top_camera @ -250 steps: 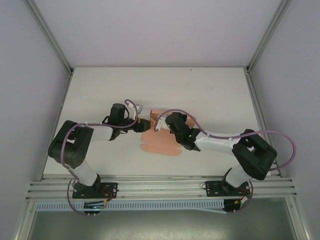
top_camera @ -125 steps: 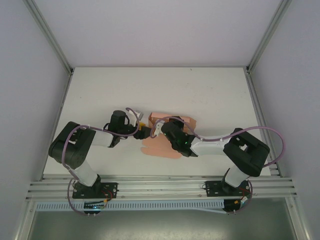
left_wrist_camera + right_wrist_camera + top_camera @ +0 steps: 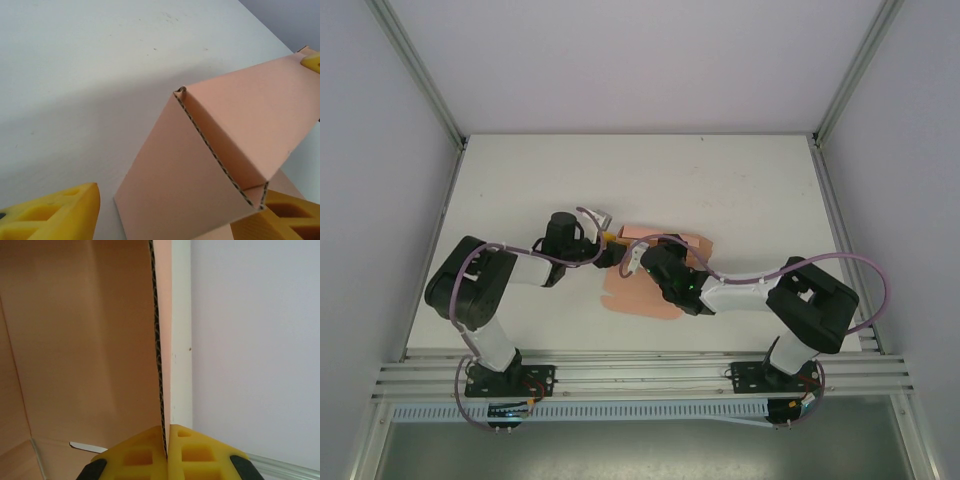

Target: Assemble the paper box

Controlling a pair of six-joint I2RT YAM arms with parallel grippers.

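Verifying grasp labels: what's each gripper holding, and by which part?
Right gripper is shut on the paper box, pinching the cut edge of an upright panel. Left gripper holds nothing: its fingers stand apart, straddling a folded flap.

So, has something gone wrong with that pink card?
Nothing looks broken. The paper box is only half folded: two panels stand up, one pinched in the right gripper, while the rest lies on the table. The only blemish is a slightly curled fold corner.
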